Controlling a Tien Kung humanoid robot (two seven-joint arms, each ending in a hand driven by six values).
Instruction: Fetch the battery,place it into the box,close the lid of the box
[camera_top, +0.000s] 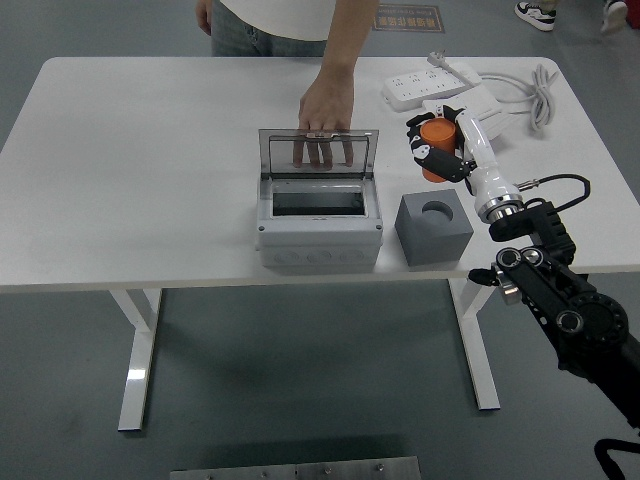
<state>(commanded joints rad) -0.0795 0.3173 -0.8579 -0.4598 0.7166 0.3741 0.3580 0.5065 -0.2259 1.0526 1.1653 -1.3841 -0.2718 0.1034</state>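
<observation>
One box (320, 228) sits at the middle of the white table (130, 170), a light grey case with a dark rectangular opening on top. Its clear, smoky lid (319, 153) stands upright at the back edge, and a person's hand (325, 110) reaches down from the far side, fingers resting behind the lid and showing through it. Just right of the box stands a dark grey block (433, 229) with a round hole in its top. Above and behind the block, clear of the hole, the battery (437, 148) hangs in the air: a short orange cylinder, upright or nearly so, its flat top showing. The right hand (443, 150) has its black fingers clamped around the battery's sides, with the white forearm running down to the black arm at the lower right. Farther back on the table lie white power strips (432, 86) and a coiled white cable (541, 93).
</observation>
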